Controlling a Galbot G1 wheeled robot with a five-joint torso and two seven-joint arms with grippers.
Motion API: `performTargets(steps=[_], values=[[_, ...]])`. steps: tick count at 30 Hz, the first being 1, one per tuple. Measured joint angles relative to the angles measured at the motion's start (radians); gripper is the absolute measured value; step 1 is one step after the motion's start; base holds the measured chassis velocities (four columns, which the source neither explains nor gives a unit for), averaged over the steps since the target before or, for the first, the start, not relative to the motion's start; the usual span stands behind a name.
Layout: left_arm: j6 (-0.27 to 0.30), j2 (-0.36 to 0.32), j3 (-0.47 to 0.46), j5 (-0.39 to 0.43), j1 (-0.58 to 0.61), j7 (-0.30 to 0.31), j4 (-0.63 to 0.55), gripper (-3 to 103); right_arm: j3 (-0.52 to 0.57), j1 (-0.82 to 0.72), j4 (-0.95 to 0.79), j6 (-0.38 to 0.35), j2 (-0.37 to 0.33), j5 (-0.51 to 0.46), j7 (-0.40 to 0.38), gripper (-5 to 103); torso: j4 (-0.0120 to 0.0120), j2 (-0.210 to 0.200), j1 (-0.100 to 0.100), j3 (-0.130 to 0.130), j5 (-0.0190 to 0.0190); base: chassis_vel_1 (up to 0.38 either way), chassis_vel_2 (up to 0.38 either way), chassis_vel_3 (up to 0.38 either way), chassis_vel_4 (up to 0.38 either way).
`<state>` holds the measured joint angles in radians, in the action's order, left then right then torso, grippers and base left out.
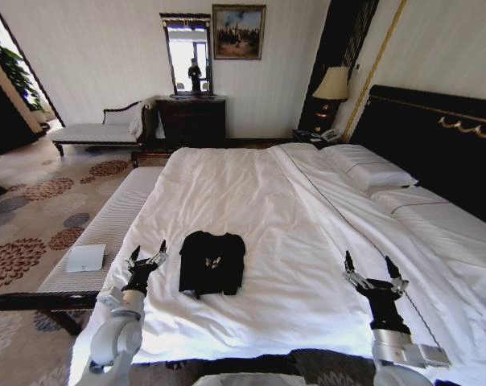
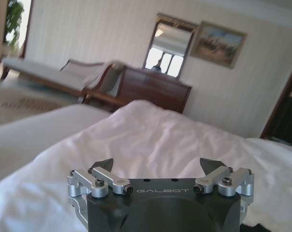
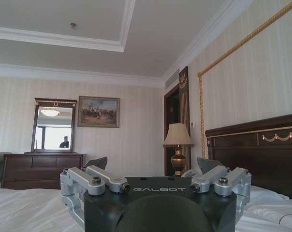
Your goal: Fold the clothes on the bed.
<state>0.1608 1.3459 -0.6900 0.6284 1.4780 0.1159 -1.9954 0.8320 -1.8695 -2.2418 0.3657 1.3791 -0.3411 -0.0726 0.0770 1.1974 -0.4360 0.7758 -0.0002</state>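
On the white sheet near the foot of the bed (image 1: pixel 307 209), at about 7 o'clock from the mattress centre, lies the black T-shirt (image 1: pixel 212 262). It lies flat, with a neckline at the top, and a small pale mark shows on its top face. How far the folding has got, and whether one more fold is wanted, I cannot say. The shirt's lower edge is a little ragged, which might call for tidying.

Both arms are raised clear of the fabric. The left claw (image 1: pixel 146 259) stands at 9 o'clock from the shirt, close beside it but not touching, fingers spread wide and holding nothing; the left wrist view shows its tips parted over bare sheet. The right claw (image 1: pixel 372 270) stands well apart at 3 o'clock, also spread wide and empty.

Room for moving is generous. Bare sheet stretches from the shirt toward 12 and 3 o'clock. Toward 6 o'clock the bed's side edge is near, so a push that way could slide the shirt off. Just past the left claw, at 9 o'clock, the bed's foot edge drops to a pale bench (image 1: pixel 106 229) carrying a white sheet of paper (image 1: pixel 86 257).
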Motion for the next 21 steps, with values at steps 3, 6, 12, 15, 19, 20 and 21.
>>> performTargets(steps=[3, 6, 12, 15, 19, 20, 21], values=[[0.046, -0.016, -0.003, 0.109, -0.032, 0.03, 0.028, 100, -0.009, 0.009, 0.011, 0.0, 0.005, 0.008, -0.001, 100, -0.0002, 0.0, 0.0, 0.0, 0.0001, 0.0, 0.0, 0.0, 0.0], [0.111, -0.034, -0.003, 0.23, -0.073, 0.053, 0.054, 100, -0.014, 0.013, 0.022, 0.001, 0.011, 0.023, -0.002, 100, 0.0, 0.0, 0.0, 0.0, 0.0002, 0.0, 0.0, 0.0, 0.0], [0.235, -0.057, 0.017, 0.509, -0.199, 0.099, 0.177, 100, -0.017, 0.027, 0.036, 0.001, 0.017, 0.032, -0.008, 100, 0.0002, 0.0, 0.0, 0.0, 0.0001, 0.0, 0.0, 0.0, 0.0], [0.265, -0.032, 0.038, 0.587, -0.26, 0.089, 0.255, 100, -0.02, 0.036, 0.049, -0.001, 0.01, 0.035, -0.01, 100, 0.0, 0.0, 0.0, 0.0, 0.0001, 0.0, 0.0, 0.0, 0.0], [0.269, 0.008, 0.063, 0.611, -0.315, 0.089, 0.325, 100, -0.022, 0.038, 0.062, -0.002, 0.01, 0.046, -0.017, 100, 0.0002, 0.0, 0.0, 0.0, 0.0003, 0.0, 0.0, 0.0, 0.0], [0.269, 0.008, 0.063, 0.611, -0.315, 0.089, 0.325, 100, -0.022, 0.038, 0.062, -0.002, 0.01, 0.046, -0.017, 100, 0.0002, 0.0, 0.0, 0.0, 0.0003, 0.0, 0.0, 0.0, 0.0], [0.268, 0.019, 0.073, 0.611, -0.334, 0.091, 0.356, 100, -0.023, 0.038, 0.065, -0.002, 0.013, 0.053, -0.021, 100, 0.0002, 0.0, 0.0, 0.0, 0.0002, 0.0, 0.0, 0.0, 0.0]])
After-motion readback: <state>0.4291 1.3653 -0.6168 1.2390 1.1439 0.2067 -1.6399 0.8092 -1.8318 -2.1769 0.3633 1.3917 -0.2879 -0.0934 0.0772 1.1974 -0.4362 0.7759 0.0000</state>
